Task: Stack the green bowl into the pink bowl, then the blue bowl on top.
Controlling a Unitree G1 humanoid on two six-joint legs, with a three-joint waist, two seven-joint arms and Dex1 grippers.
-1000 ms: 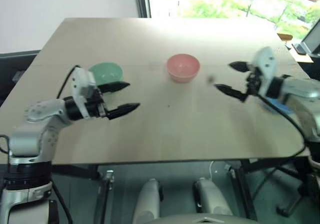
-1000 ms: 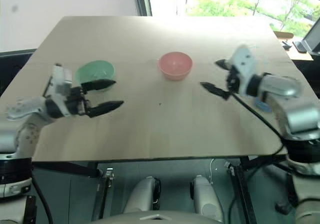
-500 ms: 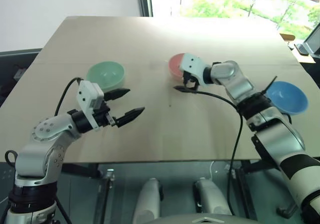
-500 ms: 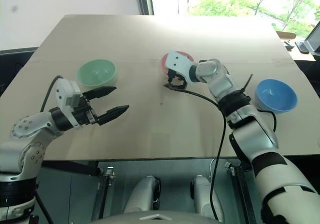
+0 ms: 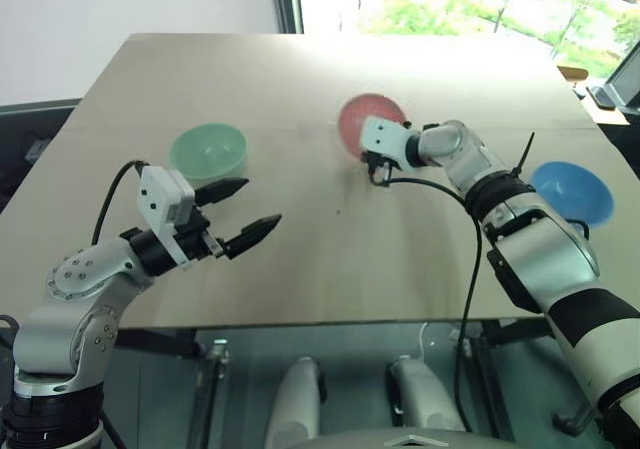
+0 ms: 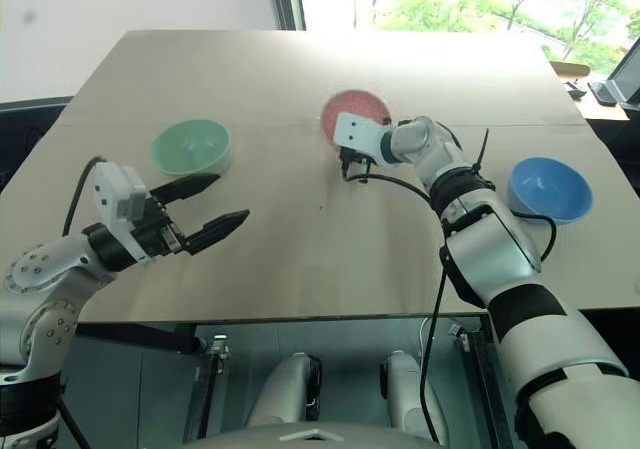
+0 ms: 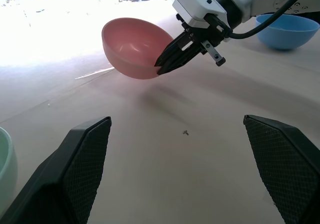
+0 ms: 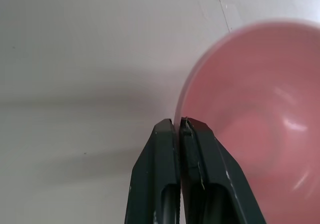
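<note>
The pink bowl [image 5: 368,119] sits mid-table, tipped up on its side, with its near rim pinched between the shut fingers of my right gripper [image 8: 180,120]; the left wrist view shows the same grip [image 7: 162,67]. The green bowl [image 5: 208,149] stands upright at the left. Just in front of it and to its right, my left gripper [image 5: 260,202] hovers open and empty, pointing toward the middle. The blue bowl [image 5: 572,191] rests upright at the right, beside my right forearm.
The pale wooden table [image 5: 300,269] has open surface between the bowls and its near edge. A black cable [image 5: 468,269] hangs from my right arm past the table's front edge. Small objects [image 5: 600,94] lie beyond the far right corner.
My right arm swung in from the right to the pink bowl and shut on its near rim, and the bowl tipped up. The blue bowl came into view. The left gripper drew back slightly.
</note>
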